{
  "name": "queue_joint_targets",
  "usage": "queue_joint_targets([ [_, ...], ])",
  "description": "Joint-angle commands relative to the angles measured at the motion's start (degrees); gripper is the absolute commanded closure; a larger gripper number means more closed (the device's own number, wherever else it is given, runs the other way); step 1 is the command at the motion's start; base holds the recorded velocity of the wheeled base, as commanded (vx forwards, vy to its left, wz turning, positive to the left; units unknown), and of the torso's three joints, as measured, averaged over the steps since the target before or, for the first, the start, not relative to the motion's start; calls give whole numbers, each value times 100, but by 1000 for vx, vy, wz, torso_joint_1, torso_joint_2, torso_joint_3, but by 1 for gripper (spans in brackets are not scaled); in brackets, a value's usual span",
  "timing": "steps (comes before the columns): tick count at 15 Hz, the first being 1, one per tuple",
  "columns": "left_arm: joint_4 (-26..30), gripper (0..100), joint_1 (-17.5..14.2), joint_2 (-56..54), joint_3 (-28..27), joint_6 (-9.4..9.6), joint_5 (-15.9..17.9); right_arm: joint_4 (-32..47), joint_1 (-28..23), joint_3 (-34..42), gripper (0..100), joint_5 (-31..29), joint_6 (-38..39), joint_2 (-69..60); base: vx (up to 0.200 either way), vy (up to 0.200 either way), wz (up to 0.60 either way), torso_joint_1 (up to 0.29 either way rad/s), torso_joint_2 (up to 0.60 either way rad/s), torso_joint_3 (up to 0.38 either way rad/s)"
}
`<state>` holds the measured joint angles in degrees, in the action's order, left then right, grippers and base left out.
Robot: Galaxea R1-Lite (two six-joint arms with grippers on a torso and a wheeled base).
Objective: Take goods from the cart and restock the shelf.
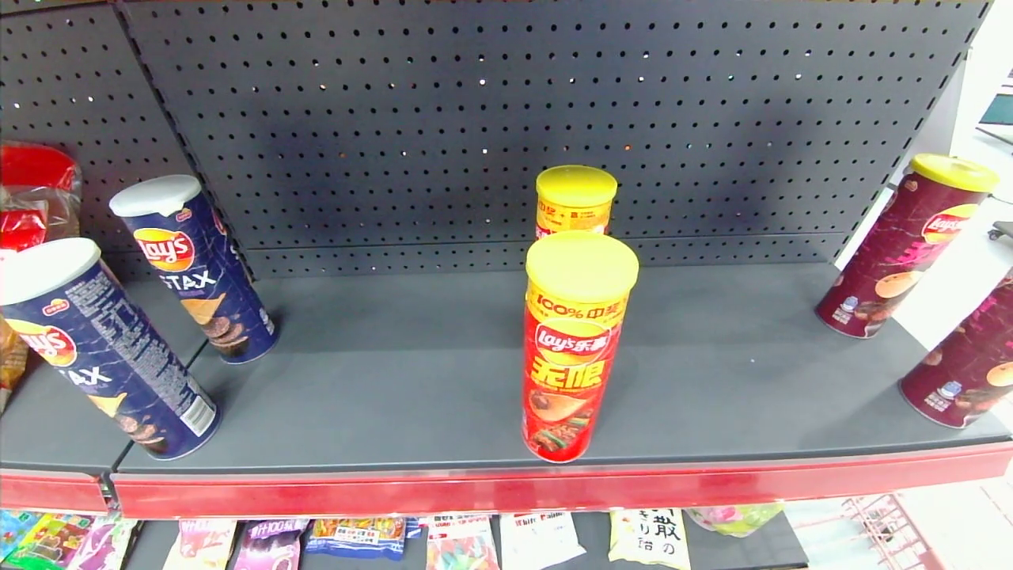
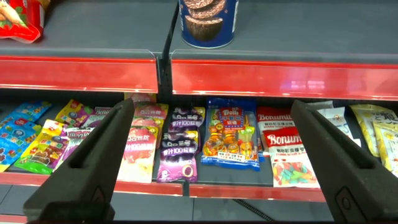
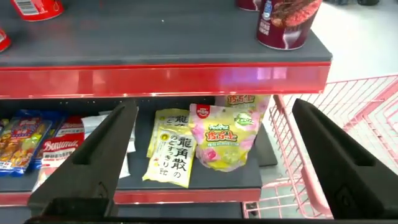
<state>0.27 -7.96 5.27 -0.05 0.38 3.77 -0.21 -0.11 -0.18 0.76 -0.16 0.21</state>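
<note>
On the grey shelf (image 1: pixel 411 380) stand two red chip cans with yellow lids, one at the front (image 1: pixel 571 348) and one behind it (image 1: pixel 574 199). Two dark blue cans (image 1: pixel 202 265) (image 1: pixel 95 344) stand at the left, two maroon cans (image 1: pixel 902 245) (image 1: pixel 969 360) at the right. My left gripper (image 2: pixel 214 168) hangs open below the shelf's red front edge (image 2: pixel 249 78), facing snack packets on the lower shelf, with nothing between its fingers. My right gripper (image 3: pixel 208 162) is open too, in front of the lower shelf's right end, holding nothing. The pink wire cart (image 3: pixel 339 143) stands beside it.
A dark pegboard (image 1: pixel 475 119) backs the shelf. Red bags (image 1: pixel 28 194) sit at the far left. The lower shelf holds several flat snack packets (image 2: pixel 230 134) (image 3: pixel 227 134). Bare shelf surface lies between the blue cans and the red cans, and between the red and maroon cans.
</note>
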Motion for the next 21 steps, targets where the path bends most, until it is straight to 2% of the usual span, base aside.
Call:
queue_joint_targets([
  [1, 0, 0, -4, 9, -4, 6, 1, 3, 2, 18, 0, 4, 7, -3, 0, 0, 0, 0, 0, 0],
  [8, 0, 0, -4, 9, 5, 6, 1, 3, 2, 18, 0, -23, 7, -3, 0, 0, 0, 0, 0, 0],
  [14, 0, 0, -4, 9, -4, 6, 1, 3, 2, 18, 0, -23, 7, -3, -200, 0, 0, 2, 6, 5],
  [18, 0, 0, -4, 9, 5, 6, 1, 3, 2, 18, 0, -23, 7, -3, 0, 0, 0, 0, 0, 0],
  [21, 0, 0, -4, 9, 5, 6, 1, 3, 2, 18, 0, -23, 7, -3, 0, -200, 0, 10, 2, 1],
])
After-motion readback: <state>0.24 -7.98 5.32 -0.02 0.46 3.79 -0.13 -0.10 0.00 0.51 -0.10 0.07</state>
